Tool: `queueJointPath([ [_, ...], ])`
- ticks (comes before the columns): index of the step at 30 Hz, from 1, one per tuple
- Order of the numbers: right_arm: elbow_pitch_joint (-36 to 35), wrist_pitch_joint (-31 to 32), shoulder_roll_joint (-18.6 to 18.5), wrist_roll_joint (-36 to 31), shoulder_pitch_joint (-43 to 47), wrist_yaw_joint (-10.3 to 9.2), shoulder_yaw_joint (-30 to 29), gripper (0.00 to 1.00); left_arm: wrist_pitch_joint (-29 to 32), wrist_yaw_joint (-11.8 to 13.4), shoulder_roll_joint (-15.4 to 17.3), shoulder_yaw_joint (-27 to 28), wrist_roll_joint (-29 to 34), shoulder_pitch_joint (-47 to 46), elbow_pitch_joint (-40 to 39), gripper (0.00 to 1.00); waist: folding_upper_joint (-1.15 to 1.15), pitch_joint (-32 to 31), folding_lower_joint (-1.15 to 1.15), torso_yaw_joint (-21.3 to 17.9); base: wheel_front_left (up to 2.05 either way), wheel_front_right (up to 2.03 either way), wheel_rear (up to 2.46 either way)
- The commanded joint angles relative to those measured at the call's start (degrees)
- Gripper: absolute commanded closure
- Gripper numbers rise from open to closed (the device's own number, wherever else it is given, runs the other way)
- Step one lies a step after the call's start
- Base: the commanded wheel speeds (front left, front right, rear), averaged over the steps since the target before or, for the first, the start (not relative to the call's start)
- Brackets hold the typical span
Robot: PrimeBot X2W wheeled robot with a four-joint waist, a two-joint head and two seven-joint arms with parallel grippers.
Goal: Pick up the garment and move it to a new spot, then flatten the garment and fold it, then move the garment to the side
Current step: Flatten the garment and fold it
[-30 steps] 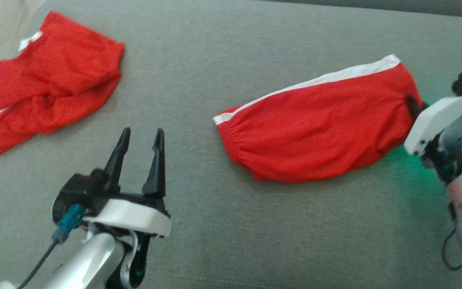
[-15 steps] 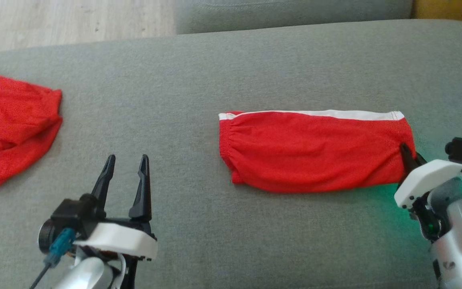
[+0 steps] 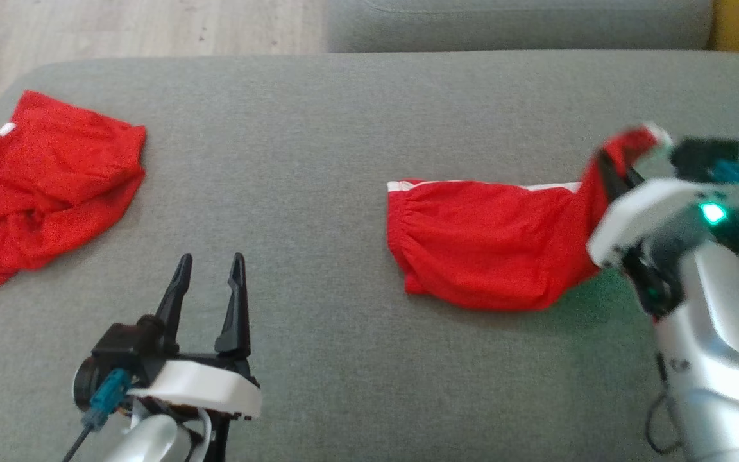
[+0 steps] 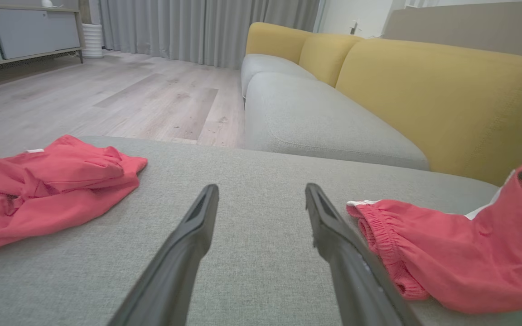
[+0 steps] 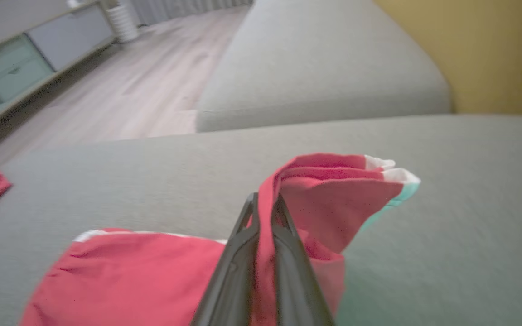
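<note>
The garment (image 3: 485,244) is a pair of red shorts with a white stripe, lying folded on the grey cushion (image 3: 344,128) right of centre. My right gripper (image 3: 613,173) is shut on its right end and holds that end up off the cushion, while the rest of the cloth stays down. In the right wrist view the gripper (image 5: 263,203) pinches the red cloth (image 5: 329,199) between its fingers. My left gripper (image 3: 209,269) stands open over bare cushion at the lower left, well left of the garment (image 4: 447,253), and its fingers (image 4: 197,226) hold nothing.
A second red garment (image 3: 42,179) lies crumpled at the cushion's far left edge. Wooden floor (image 3: 119,25) lies beyond that edge. Another grey seat cushion (image 3: 517,25) sits behind, and a yellow backrest (image 4: 424,90) rises to the right.
The head camera has shifted. My right gripper has risen with the garment's right end, so that end now stands off the cushion. The left gripper has stayed open.
</note>
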Motion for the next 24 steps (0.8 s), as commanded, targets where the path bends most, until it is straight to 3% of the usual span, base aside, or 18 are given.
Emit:
queueJointPath([
  [1,-2.8,0.6,1.1,-0.3,-3.5,0.37,3.1,1.0,-0.7,-0.2,0.6,2.2,-0.2,-2.4,-1.3,0.0,0.0,-0.8,0.0,1.0,0.0,0.0,0.0],
  [7,-4.3,3.6,3.5,1.8,-5.0,0.37,14.7,1.0,-1.0,-0.5,-0.2,2.1,-0.4,-2.5,-0.8,0.0,0.0,-1.5,0.0,3.0,0.0,0.0,0.0],
  [13,-5.5,6.3,3.4,4.8,-2.3,0.37,25.9,1.0,-1.4,-0.5,-0.5,2.3,-0.6,-2.0,-0.6,0.0,0.0,-1.3,0.0,4.3,0.0,0.0,0.0],
  [20,-6.2,6.7,1.7,6.8,-0.2,0.37,31.1,1.0,-1.7,-0.5,-0.6,2.5,-0.7,-1.7,-0.4,0.0,0.0,-1.2,0.0,4.2,0.0,0.0,0.0],
  [21,-6.5,5.9,1.7,7.3,-0.1,0.37,31.6,0.62,-1.8,-0.5,-0.6,2.6,-0.7,-1.7,-0.3,0.0,0.0,-1.1,0.0,4.0,0.0,0.0,0.0],
  [22,-6.5,5.6,1.7,7.6,0.0,0.37,31.8,0.44,-1.8,-0.5,-0.7,2.6,-0.7,-1.7,-0.3,0.0,0.0,-1.1,0.0,3.9,0.0,0.0,0.0],
  [23,-6.6,5.1,1.8,7.9,0.0,0.37,32.0,0.09,-1.8,-0.5,-0.7,2.6,-0.7,-1.7,-0.2,0.0,0.0,-1.1,0.0,3.8,0.0,0.0,0.0],
  [24,-6.7,4.5,1.9,8.2,0.0,0.37,32.1,0.0,-1.9,-0.5,-0.7,2.5,-0.7,-1.8,-0.2,0.0,0.0,-1.1,0.0,3.7,0.0,0.0,0.0],
])
